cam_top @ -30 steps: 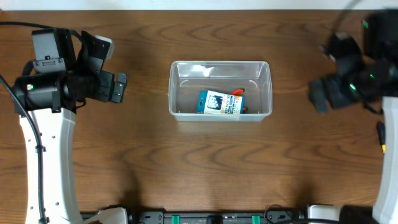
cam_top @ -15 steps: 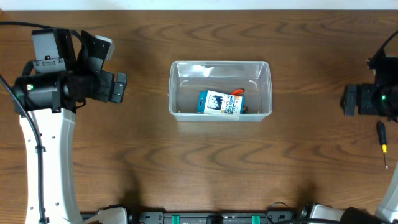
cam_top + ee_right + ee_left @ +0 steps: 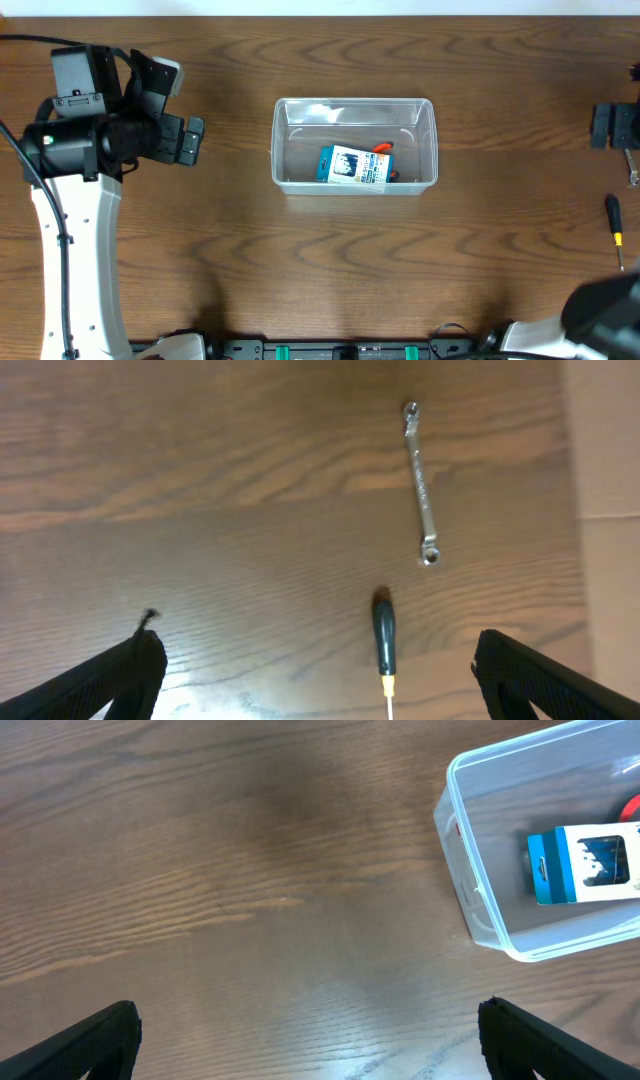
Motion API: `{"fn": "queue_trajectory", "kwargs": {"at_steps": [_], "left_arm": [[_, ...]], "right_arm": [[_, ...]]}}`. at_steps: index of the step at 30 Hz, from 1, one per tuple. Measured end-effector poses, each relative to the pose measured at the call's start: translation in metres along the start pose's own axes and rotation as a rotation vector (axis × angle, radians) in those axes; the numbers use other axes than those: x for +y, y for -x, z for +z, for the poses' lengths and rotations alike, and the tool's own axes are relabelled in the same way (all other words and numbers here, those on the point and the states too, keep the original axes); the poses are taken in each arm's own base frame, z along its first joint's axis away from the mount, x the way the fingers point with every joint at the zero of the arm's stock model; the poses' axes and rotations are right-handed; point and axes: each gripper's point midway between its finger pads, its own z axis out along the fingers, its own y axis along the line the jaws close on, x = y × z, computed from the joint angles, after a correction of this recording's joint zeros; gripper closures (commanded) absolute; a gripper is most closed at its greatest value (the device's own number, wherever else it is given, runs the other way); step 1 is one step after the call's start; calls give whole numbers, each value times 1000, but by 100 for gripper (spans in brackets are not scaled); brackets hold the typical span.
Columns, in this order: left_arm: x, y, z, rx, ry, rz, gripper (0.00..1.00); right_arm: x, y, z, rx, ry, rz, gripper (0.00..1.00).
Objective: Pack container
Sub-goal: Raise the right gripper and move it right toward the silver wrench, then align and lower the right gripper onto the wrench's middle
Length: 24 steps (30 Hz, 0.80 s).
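Your left claw (image 3: 192, 140) hangs released from the overhead view, jaws spread with nothing between them, well to the left of the container (image 3: 355, 101). The clear container sits mid-table (image 3: 200, 250), and a blue-and-white box (image 3: 354, 167) lies inside it against its near wall, with something orange (image 3: 382, 148) just behind the box. Your right claw (image 3: 605, 125) is far to the right of the container, at the frame's edge. A screwdriver (image 3: 613, 222) lies out there too, well apart from the container.

Left wrist now: the claw (image 3: 308, 1020) is wide open over bare wood. The container (image 3: 468, 880) is off to the upper right, clear of both fingertips (image 3: 95, 1040), and you can see the box (image 3: 588, 868) inside it.

Right wrist: the claw (image 3: 315, 660) is spread open and gripping nothing. The screwdriver (image 3: 384, 640) lies between the fingertips (image 3: 120, 675), with a small wrench (image 3: 420, 480) beyond it. The container does not appear in this view.
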Motion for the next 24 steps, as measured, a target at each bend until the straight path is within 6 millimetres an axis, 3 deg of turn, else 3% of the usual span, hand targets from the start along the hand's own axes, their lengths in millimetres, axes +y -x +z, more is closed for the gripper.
{"fn": "queue_trajectory", "kwargs": {"at_steps": [7, 14, 18, 24], "left_arm": [[0, 0, 0, 0, 0, 0, 2], [0, 0, 0, 0, 0, 0, 2], [0, 0, 0, 0, 0, 0, 2], [0, 0, 0, 0, 0, 0, 2]], "right_arm": [[-23, 25, 42, 137, 60, -23, 1], [-59, 56, 55, 81, 18, -3, 1], [-85, 44, 64, 100, 3, 41, 1], [-117, 3, 100, 196, 36, 75, 1]]}}
